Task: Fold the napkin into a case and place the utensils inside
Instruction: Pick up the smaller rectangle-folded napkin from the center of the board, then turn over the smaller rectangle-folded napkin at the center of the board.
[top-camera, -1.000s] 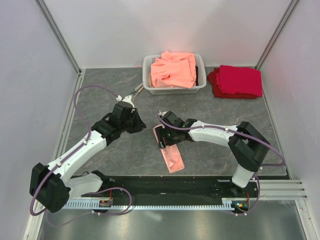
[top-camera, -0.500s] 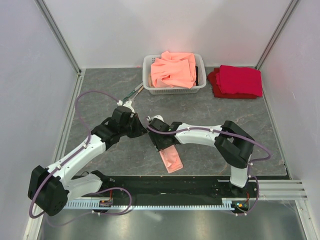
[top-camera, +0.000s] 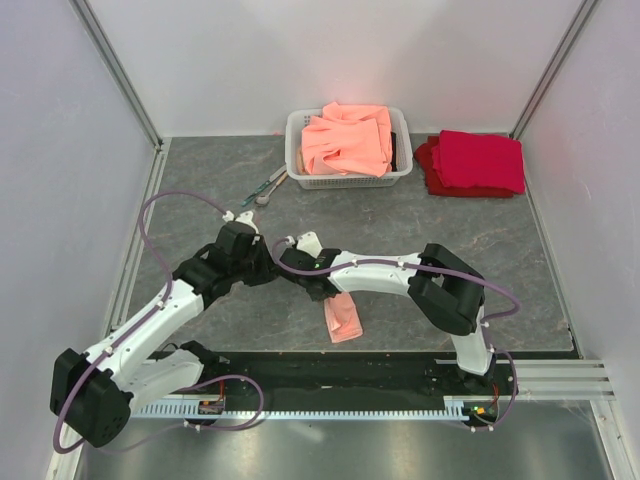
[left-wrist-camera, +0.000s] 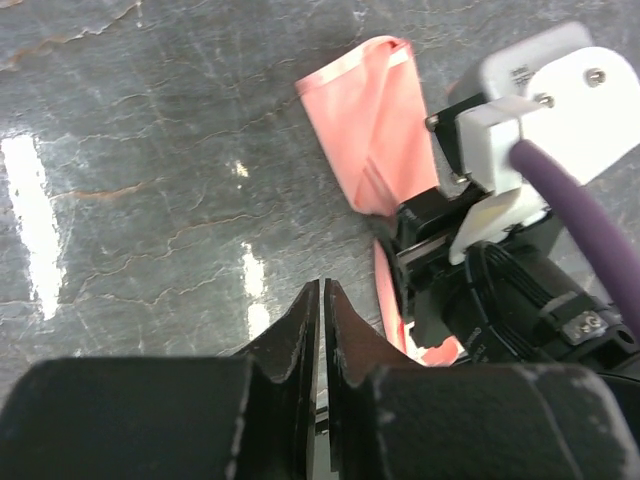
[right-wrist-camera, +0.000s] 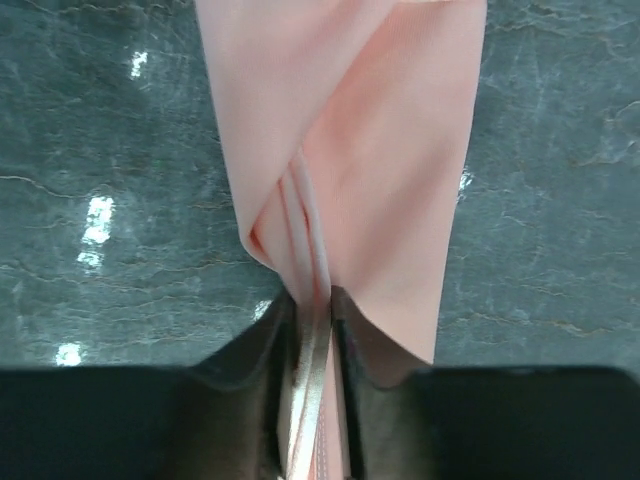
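The pale-pink napkin (top-camera: 344, 319) lies folded into a narrow strip on the grey table, near the front middle. My right gripper (top-camera: 318, 288) is closing on its left long edge, partway along; the right wrist view shows the cloth layers (right-wrist-camera: 380, 150) pinched between the fingers (right-wrist-camera: 352, 345). My left gripper (top-camera: 268, 266) is shut and empty just left of the right gripper, its tips (left-wrist-camera: 322, 290) well above the bare table beside the napkin (left-wrist-camera: 370, 110). The utensils (top-camera: 266, 188), a spoon and teal-handled pieces, lie at the basket's left corner, far from both grippers.
A white basket (top-camera: 296, 168) heaped with orange-salmon cloths (top-camera: 348, 140) stands at the back middle. Deep red folded cloths (top-camera: 475, 162) lie to its right. White walls close in the table on three sides.
My right gripper has closed most of the way on the napkin's left long edge. My left arm has drawn back a little towards the front.
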